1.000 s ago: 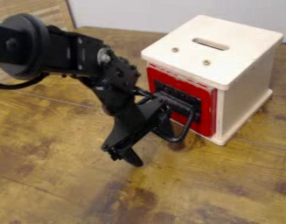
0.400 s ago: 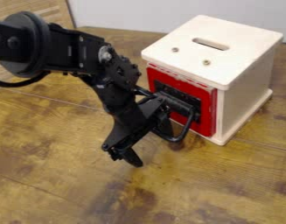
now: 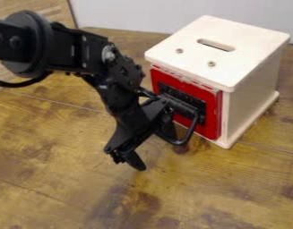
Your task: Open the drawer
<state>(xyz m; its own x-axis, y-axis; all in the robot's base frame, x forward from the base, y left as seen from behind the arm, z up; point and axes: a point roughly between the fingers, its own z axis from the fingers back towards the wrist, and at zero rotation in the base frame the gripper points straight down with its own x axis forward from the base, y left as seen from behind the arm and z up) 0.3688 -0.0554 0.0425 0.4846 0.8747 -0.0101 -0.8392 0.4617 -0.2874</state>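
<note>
A white box (image 3: pixel 238 63) stands on the wooden table at the right. Its red drawer front (image 3: pixel 182 100) faces left and carries a black loop handle (image 3: pixel 188 121). The drawer looks shut. My black gripper (image 3: pixel 167 114) sits at the handle, at the end of the black arm (image 3: pixel 77 55) that reaches in from the upper left. Its fingers (image 3: pixel 128 152) are dark and overlap the handle, so I cannot tell whether they close on it.
The wooden table (image 3: pixel 64 188) stretches to the left and in front of the box. A white wall panel (image 3: pixel 124 11) runs along the back. A slot (image 3: pixel 214 43) and small screws mark the box top.
The arm has shifted very slightly between the earlier frames and now. The drawer and handle look the same.
</note>
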